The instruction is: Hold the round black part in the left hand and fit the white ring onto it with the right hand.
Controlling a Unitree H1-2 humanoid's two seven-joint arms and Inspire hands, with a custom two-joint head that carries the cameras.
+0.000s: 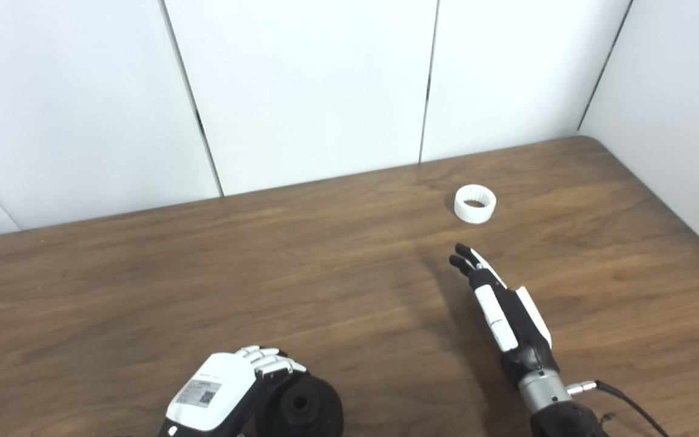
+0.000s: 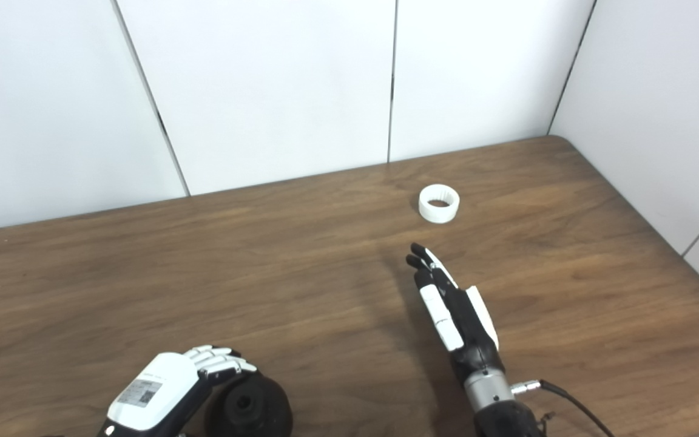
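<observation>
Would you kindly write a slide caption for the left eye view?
Left hand grips the black part at the table's near edge while the open right hand points toward the white ring.

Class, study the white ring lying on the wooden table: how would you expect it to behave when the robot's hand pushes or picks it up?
The white ring lies flat, opening upward, so a push would probably slide it across the smooth table, not roll it. It looks like thin-walled rigid plastic, likely light and stiff. Its small size may let it slip from the right hand fingers.

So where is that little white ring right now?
The white ring lies on the table toward its far right, just beyond the fingertips of the right hand, untouched.
</observation>
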